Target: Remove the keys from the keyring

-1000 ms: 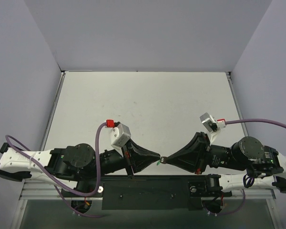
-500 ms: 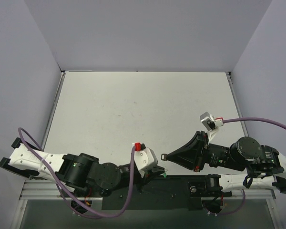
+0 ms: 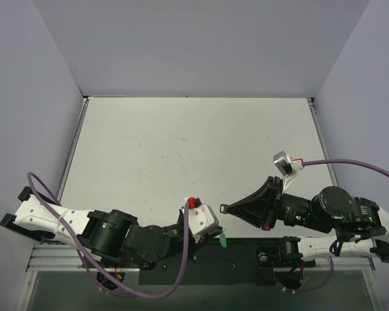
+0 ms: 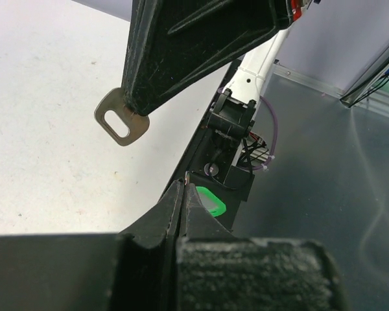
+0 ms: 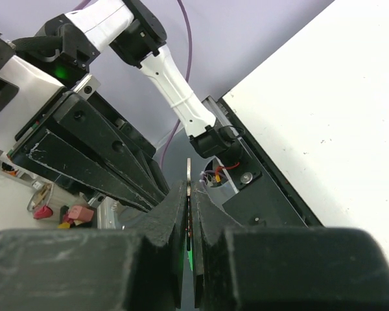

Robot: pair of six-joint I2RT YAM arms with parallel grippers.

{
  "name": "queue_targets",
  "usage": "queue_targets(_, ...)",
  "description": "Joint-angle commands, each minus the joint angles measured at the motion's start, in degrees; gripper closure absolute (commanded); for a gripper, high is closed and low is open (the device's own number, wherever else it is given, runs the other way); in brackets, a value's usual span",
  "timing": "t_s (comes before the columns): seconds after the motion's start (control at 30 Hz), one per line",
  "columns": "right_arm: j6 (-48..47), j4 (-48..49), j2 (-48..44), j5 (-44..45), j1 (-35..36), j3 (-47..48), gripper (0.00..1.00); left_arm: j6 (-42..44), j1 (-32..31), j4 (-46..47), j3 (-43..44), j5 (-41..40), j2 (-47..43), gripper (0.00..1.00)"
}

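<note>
The keys are one small silver key (image 4: 121, 121) with a slotted head, and my right gripper (image 3: 225, 208) is shut on it. In the right wrist view the key (image 5: 189, 170) stands edge-on between the shut fingers of the right gripper (image 5: 190, 188). My left gripper (image 4: 183, 184) is shut, and the bright green keyring (image 4: 207, 201) sticks out beside its tips. From above, the keyring (image 3: 223, 240) hangs over the black base bar, below and apart from the key (image 3: 223, 208). The left gripper (image 3: 218, 236) is mostly hidden under its wrist camera.
The white table (image 3: 194, 149) stretches away beyond both grippers, with grey walls on three sides. A black base bar (image 3: 201, 259) runs along the near edge. A purple cable (image 3: 185, 259) loops by the left wrist.
The grippers, which met tip to tip a second ago, have parted. My left arm swung down to the near edge with the green keyring. The right gripper kept the key and shifted slightly.
</note>
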Motion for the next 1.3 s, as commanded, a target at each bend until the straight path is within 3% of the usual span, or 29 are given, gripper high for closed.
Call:
queue_targets(0.0, 0.03, 0.56, -0.32, 4.99, 0.03, 1.48, 1.00, -1.20, -0.10, -0.78, 1.02, -2.46, -1.47, 1.00)
queue_targets(0.43, 3.90, -10.51, 0.82, 22.13, -0.49, 1.30, 1.00, -6.03, 0.34, -7.64, 0.94, -7.03, 2.48, 1.00)
queue_targets(0.6, 5.92, -20.25, 5.30, 25.74, -3.38, 5.16, 1.00, -7.88, 0.77, -8.25, -0.56, -6.94, 3.19, 1.00)
queue_targets(0.7, 8.28, -23.70, 7.32, 22.43, -8.56, 4.91, 1.00, -10.33, 1.83, -10.09, -1.61, -6.33, 3.63, 1.00)
queue_targets(0.83, 10.14, -24.32, 6.98, 10.92, -20.87, 0.25, 1.00, -12.80, 9.37, -8.87, -5.90, 4.27, 2.75, 1.00)
queue_targets(0.93, 10.32, -24.32, 6.80, 6.33, -27.11, -3.08, 1.00, -14.56, 13.95, -8.69, -8.37, 6.41, 1.70, 1.00)
queue_targets(1.27, 9.97, -23.96, 8.20, 7.20, -29.06, -7.40, 1.00, -21.59, 24.33, -14.67, -15.66, 7.47, -5.33, 1.00)
